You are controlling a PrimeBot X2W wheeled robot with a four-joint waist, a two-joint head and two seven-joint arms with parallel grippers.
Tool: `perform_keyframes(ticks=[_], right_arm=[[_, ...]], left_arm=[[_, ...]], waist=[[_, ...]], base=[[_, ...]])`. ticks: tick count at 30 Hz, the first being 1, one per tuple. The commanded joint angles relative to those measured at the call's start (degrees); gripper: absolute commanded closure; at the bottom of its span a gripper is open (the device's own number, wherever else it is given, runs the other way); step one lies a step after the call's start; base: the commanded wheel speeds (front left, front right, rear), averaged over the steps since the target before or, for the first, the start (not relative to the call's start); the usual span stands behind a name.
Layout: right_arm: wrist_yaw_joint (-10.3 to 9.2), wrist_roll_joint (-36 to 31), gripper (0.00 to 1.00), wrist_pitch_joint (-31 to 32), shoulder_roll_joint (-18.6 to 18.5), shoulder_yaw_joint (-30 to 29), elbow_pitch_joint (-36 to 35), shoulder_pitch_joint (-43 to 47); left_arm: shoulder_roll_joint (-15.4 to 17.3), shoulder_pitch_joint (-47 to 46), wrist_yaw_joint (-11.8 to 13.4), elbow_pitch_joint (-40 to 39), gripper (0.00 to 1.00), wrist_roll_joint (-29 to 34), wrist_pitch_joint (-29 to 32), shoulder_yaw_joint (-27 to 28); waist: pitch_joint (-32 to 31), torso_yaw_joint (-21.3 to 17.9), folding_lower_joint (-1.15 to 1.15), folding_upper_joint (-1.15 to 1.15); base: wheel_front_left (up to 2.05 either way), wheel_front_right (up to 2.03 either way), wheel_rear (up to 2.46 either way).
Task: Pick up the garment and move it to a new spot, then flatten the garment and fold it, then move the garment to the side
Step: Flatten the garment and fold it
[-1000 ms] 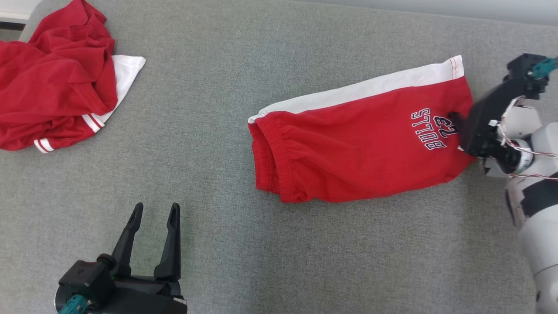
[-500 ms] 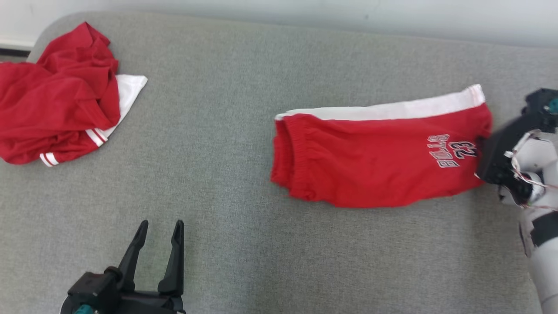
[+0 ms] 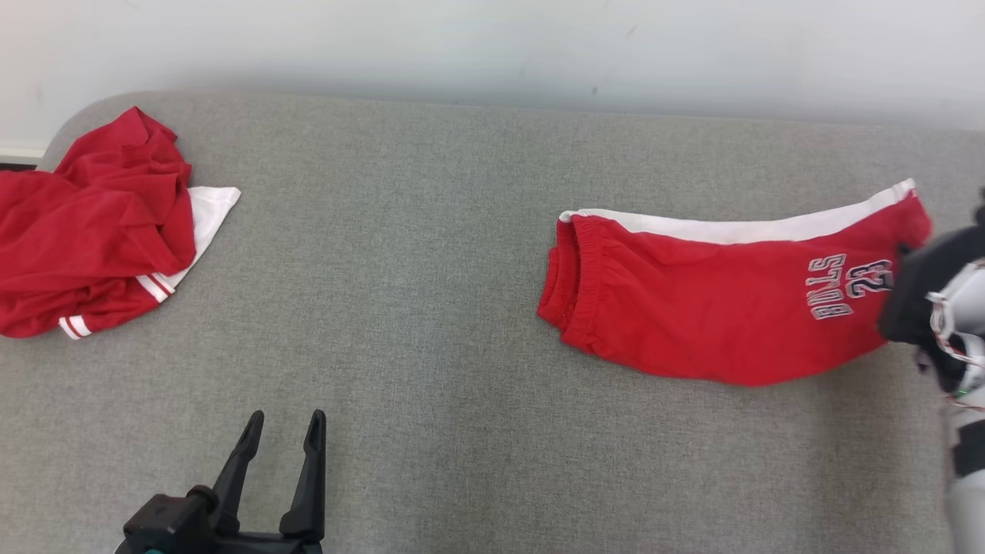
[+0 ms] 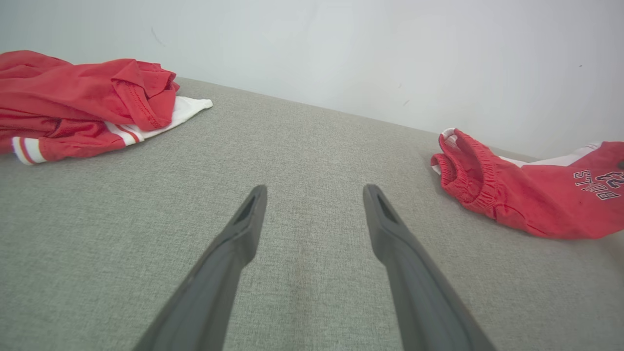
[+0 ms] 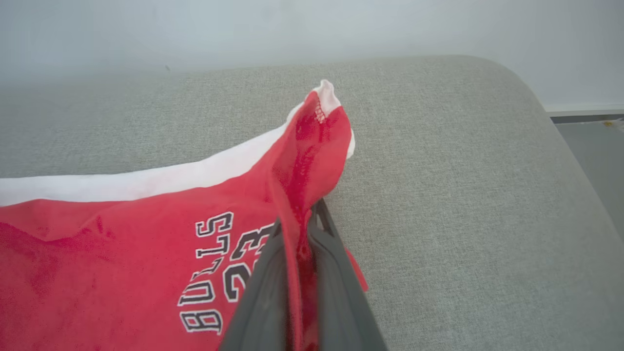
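The garment (image 3: 716, 308) is a folded pair of red shorts with a white side stripe and a "BULLS 23" print, lying on the right of the grey cushioned surface (image 3: 431, 254). It also shows as the shorts (image 4: 531, 195) at the right of the left wrist view. My right gripper (image 3: 902, 254) is shut on the shorts' hem (image 5: 298, 219), which is pinched and lifted between its two fingers (image 5: 265, 292). My left gripper (image 3: 283, 427) stands open low at the front left, its fingers (image 4: 243, 229) apart over bare fabric, far from the shorts.
A crumpled red and white garment (image 3: 92, 231) lies in a heap at the far left, seen too as the heap (image 4: 83, 107) in the left wrist view. A pale wall (image 3: 492, 46) runs behind the surface. The surface's rounded right end (image 5: 551, 122) drops off to the floor.
My right gripper has closed on the hem by the print and dragged the shorts to the right. The head camera has tilted up, bringing the wall into view. My left gripper stays open.
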Motion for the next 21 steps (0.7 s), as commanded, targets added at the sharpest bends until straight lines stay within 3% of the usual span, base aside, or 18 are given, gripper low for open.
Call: perform_keyframes(ticks=[1, 11, 21], right_arm=[[-0.14, 0.36, 1.0, 0.65, 1.37, 1.28, -1.67, 0.8], [-0.14, 5.65, 1.0, 5.95, 7.33, 15.95, -9.55, -0.56], [-0.14, 6.89, 1.0, 6.4, 11.61, 23.07, -2.34, -3.3]], left_arm=[[0.26, 0.28, 0.21, -0.23, 0.0, -0.33, 0.17, -0.08], [-0.24, -0.76, -0.41, 0.34, 0.0, -0.99, 0.1, -0.52], [-1.99, -1.98, -1.42, 2.59, 0.0, -1.31, -0.72, -1.16]], waist=[[-0.39, -0.25, 0.0, 0.0], [-0.31, 0.91, 0.0, 0.0], [0.75, 5.54, 0.0, 0.0]], base=[[0.0, 0.0, 0.0], [0.0, 0.0, 0.0], [0.0, 0.0, 0.0]])
